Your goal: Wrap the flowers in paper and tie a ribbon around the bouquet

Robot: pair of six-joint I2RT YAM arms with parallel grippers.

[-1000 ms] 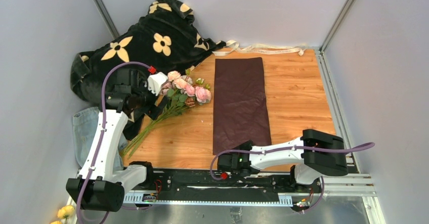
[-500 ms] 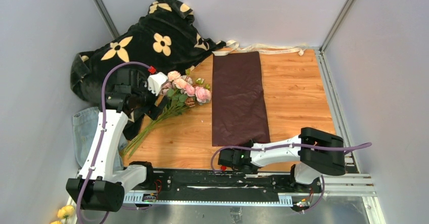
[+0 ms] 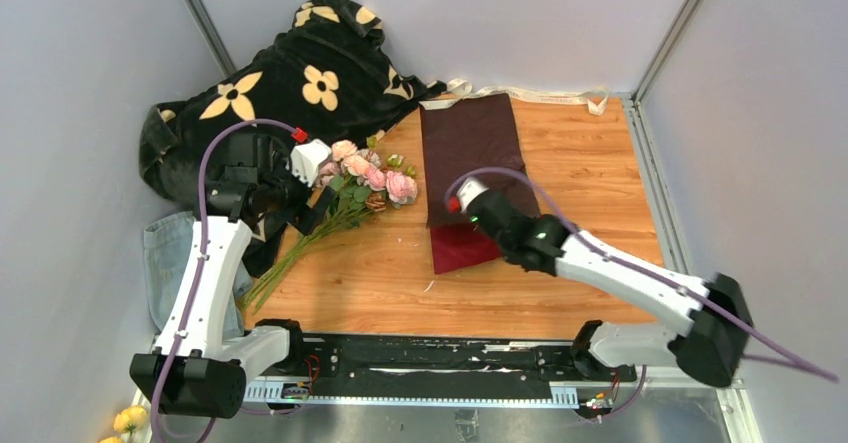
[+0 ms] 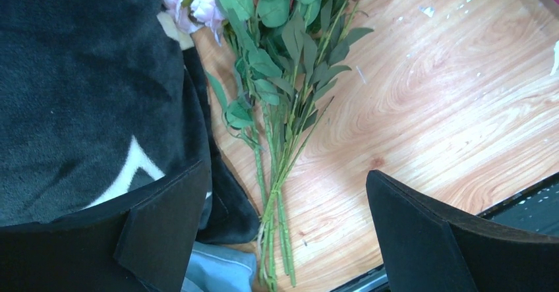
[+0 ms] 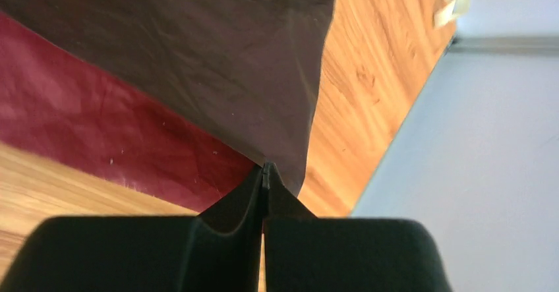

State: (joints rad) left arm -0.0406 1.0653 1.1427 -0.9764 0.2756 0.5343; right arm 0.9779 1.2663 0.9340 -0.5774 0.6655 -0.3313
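Paper (image 3: 470, 148) takes the right arm's attention on the wooden table (image 3: 590, 183): the right gripper (image 5: 265, 173), fingers pressed together on the dark maroon sheet's edge, holds that end raised, with a brighter red face showing beneath on the table. Across the table, the left gripper (image 4: 283, 200) hovers with fingers wide apart above the green stems of the flowers (image 3: 370, 178), which lie beside the black flower-patterned blanket (image 3: 280, 83). At the far edge lies the ribbon (image 3: 540, 95), just behind the paper.
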